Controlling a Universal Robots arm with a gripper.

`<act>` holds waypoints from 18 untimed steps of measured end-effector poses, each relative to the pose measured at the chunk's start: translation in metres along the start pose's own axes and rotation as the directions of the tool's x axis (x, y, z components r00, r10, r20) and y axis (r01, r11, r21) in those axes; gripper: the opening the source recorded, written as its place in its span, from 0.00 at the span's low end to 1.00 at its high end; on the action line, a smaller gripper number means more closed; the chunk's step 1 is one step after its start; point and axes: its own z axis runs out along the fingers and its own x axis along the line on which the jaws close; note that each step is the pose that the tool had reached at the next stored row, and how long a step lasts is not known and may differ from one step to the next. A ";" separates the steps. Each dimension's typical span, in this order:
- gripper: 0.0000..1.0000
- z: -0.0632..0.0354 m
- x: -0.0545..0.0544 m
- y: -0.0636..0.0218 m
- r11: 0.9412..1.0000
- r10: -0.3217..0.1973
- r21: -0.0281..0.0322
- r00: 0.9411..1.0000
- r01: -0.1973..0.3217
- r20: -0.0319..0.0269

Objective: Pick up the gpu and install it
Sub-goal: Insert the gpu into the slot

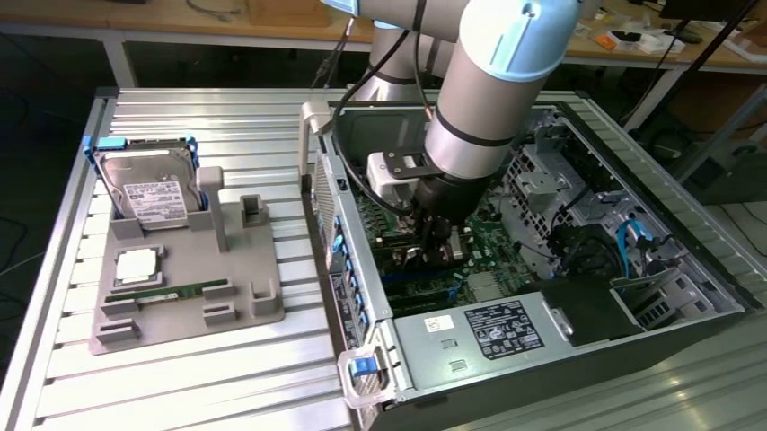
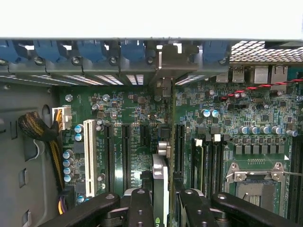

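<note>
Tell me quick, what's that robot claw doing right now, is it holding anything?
Gripper: shut on the gpu, holding it edge-on above the motherboard inside the open computer case.

The exterior view looks down from high and somewhat off at the slatted worktop (image 1: 180,377) and the open computer case (image 1: 671,296), with the arm reaching in. The wrist view sits close inside that case, facing the motherboard (image 2: 142,127) past its own fingers (image 2: 139,208). Both views share the motherboard's slot area.
</note>
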 end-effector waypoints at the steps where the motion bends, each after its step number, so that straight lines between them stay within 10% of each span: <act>1: 0.27 0.0012 0.000 0.0000 1.000 0.000 0.000 1.000 0.000 0.000; 18: 0.27 0.0097 0.000 0.0001 1.000 0.000 0.000 1.000 0.000 0.000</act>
